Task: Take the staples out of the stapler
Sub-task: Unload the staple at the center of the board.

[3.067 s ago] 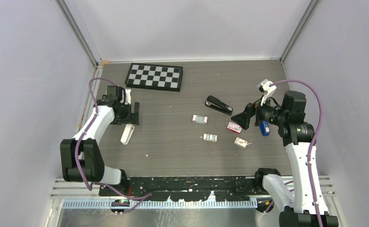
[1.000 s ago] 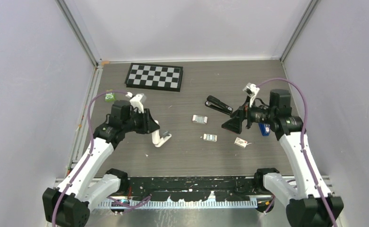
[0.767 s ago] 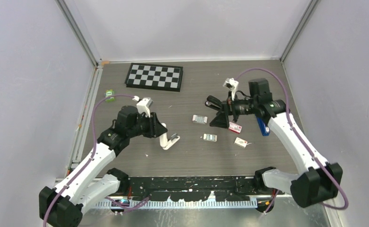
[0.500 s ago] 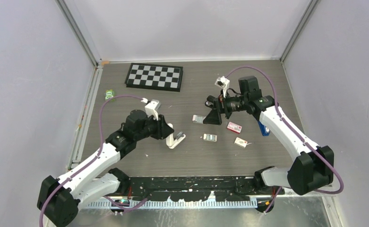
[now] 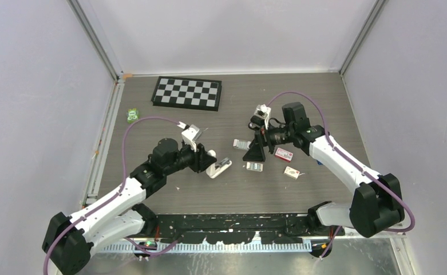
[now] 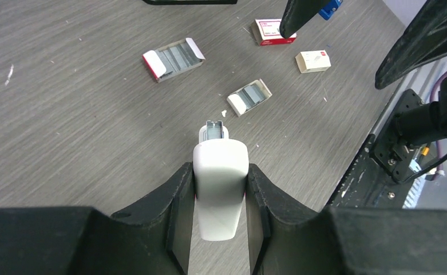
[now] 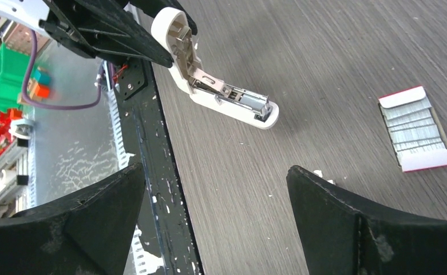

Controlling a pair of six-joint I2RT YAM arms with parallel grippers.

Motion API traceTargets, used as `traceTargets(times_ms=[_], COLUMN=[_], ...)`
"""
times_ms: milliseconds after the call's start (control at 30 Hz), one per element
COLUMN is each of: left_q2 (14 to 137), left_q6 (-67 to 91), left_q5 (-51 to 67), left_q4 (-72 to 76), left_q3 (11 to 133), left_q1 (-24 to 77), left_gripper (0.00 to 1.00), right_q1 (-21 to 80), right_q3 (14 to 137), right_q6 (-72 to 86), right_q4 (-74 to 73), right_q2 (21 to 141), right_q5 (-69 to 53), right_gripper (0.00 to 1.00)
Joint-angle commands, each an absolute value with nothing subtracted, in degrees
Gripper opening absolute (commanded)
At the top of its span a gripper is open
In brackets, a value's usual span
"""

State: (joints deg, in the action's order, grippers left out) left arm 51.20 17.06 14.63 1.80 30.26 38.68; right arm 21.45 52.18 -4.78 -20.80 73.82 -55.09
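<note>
A white stapler [image 5: 218, 168], hinged open, is gripped at its rear end by my left gripper [image 5: 207, 162], which holds it well above the table left of centre. The left wrist view shows the fingers [image 6: 178, 189] pressed against both sides of the stapler [image 6: 221, 163], its metal magazine [image 6: 213, 130] pointing away. My right gripper [image 5: 254, 150] hangs open, just right of the stapler. Seen from the right wrist, the jaws of that gripper [image 7: 216, 168] stand wide and empty, the stapler [image 7: 209, 86] lies ahead, and a silvery strip that looks like staples [image 7: 246, 99] sits in its magazine.
Two open boxes of staples [image 5: 241, 144] [image 5: 254, 167] lie near the right gripper. To their right are a red-and-white box [image 5: 284, 154] and a small beige box [image 5: 292, 172]. A black stapler [image 5: 256, 122] sits behind the right arm. A checkerboard [image 5: 187, 93] lies at the back.
The left arm has carried the white stapler rightward toward the table's middle. The right arm has swung left over the staple boxes toward it, gripper still open.
</note>
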Motion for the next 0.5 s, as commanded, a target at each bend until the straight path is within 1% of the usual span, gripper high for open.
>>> traceTargets(times_ms=[0,133,200,333,467], left_q2=[48.82,48.29,48.17,49.53,54.03], left_q6=[23.54,33.26,41.69,50.52,58.25], left_q5=[16.00,14.83,12.52,15.30,17.02], left_q4=[7.20,6.86,5.21,2.58,-1.52], left_q3=[28.89,27.18,26.42,25.96,26.81], left_q1=[38.86,38.56,37.99,35.87,33.48], left_gripper=[0.00,0.00,0.00,0.00,0.00], right_q1=[23.09,24.58,25.92,28.37,29.88], right_q3=[52.16,52.13,52.05,51.86,52.28], right_q6=[-8.12,-12.65,-15.34,-21.41,-23.94], right_q4=[-18.42,-21.12,-22.75,-25.81,-27.79], right_q2=[74.07,73.80,73.44,72.79,72.94], right_q5=[-54.90,-53.28,-52.83,-51.78,-50.95], right_gripper=[0.97,0.97,0.96,0.96,0.96])
